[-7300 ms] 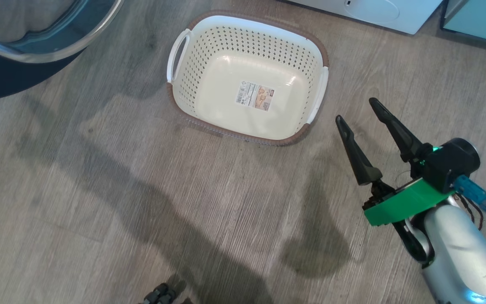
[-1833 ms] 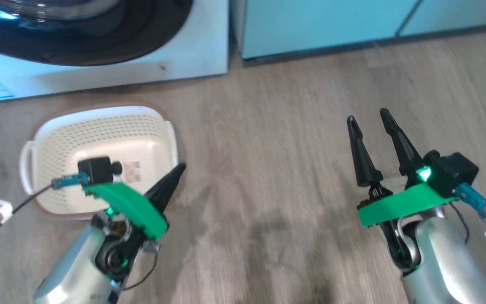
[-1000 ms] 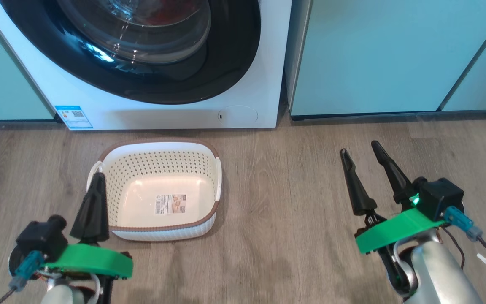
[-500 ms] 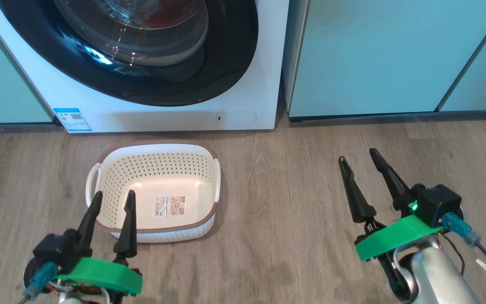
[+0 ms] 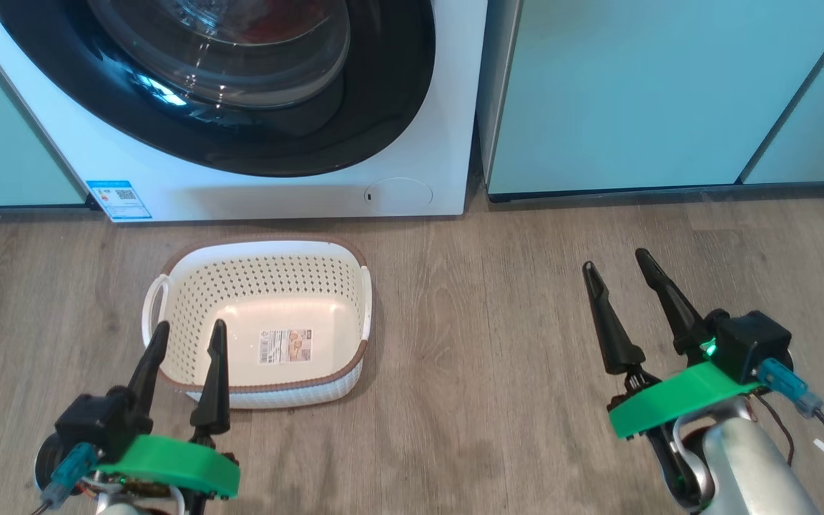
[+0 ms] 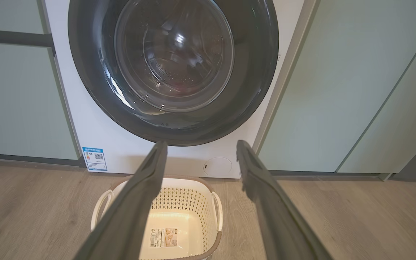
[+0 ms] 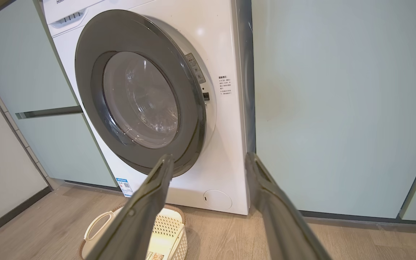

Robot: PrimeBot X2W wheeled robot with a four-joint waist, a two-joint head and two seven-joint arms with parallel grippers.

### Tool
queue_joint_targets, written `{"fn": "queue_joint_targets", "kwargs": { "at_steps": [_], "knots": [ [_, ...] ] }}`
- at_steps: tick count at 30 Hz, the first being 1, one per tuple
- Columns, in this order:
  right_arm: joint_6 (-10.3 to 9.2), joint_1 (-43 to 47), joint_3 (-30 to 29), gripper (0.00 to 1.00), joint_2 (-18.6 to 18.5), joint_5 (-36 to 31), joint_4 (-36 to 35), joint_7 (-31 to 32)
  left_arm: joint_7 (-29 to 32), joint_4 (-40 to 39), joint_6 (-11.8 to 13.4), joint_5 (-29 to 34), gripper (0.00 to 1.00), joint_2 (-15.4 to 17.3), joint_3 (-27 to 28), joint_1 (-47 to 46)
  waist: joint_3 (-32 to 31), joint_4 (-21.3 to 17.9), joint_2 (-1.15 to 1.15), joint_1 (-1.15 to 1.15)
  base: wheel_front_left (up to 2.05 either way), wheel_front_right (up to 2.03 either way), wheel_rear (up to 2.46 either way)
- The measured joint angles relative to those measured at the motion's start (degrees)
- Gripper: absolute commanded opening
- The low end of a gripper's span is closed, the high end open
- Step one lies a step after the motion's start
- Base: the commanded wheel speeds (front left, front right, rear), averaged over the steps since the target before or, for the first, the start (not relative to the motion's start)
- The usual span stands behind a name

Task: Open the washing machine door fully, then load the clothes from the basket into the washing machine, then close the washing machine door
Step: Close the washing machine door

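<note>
**One washer, one basket, two idle grippers**

There's one big white front-loading washing machine [image 5: 276, 193]. Its single round door with the glossy black rim and bulging glass centre [image 5: 383, 107] stands slightly ajar. A reddish patch [image 5: 269, 18] shows behind the glass, though I can't tell what it is. The front also has one blue label sticker [image 5: 119, 199] and one small round filter cover [image 5: 398, 194].

One small white perforated plastic basket with a brown rim [image 5: 290, 390] sits on the wood-look floor [image 5: 469, 322], just in front of the machine. It has two white handles and one paper label [image 5: 285, 345] on its bottom.

The left gripper [image 5: 190, 325] has its two dark fingers spread apart and nothing between them. In the head view its tips line up over the basket's near left corner. The right gripper [image 5: 616, 259] is also spread and holding nothing, well off to the basket's right. Pale green cabinet panels [image 5: 634, 93] flank the washer on both sides.
</note>
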Motion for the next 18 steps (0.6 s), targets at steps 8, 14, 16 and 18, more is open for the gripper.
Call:
{"fn": "queue_joint_targets", "kwargs": {
  "at_steps": [8, 14, 16, 18],
  "knots": [
    [0.0, 0.0, -0.23, 1.0, 0.19, -0.19, -0.01, 0.0, 0.0, -0.01, 0.05, 0.41, 1.0, 0.0, 0.03, -0.05, 0.42, -0.11, 0.0, 0.0, 0.0, 0.0, 0.0],
    [0.0, -0.01, -0.65, 1.0, 0.56, -0.48, -0.24, 0.0, 0.0, -0.01, 0.08, 0.93, 1.0, 0.0, -0.02, -0.28, 0.78, -0.05, 0.0, 0.0, 0.0, 0.0, 0.0],
    [0.0, -0.01, -0.69, 1.0, 0.66, -0.48, -0.33, 0.0, 0.0, -0.01, 0.08, 1.1, 1.0, 0.0, -0.12, -0.28, 0.94, -0.03, 0.0, 0.0, 0.0, 0.0, 0.0],
    [0.0, -0.01, -0.75, 1.0, 0.68, -0.48, -0.45, 0.0, 0.0, -0.01, 0.08, 1.37, 1.0, 0.0, -0.29, -0.36, 1.33, 0.09, 0.0, 0.0, 0.0, 0.0, 0.0]
  ]
}}
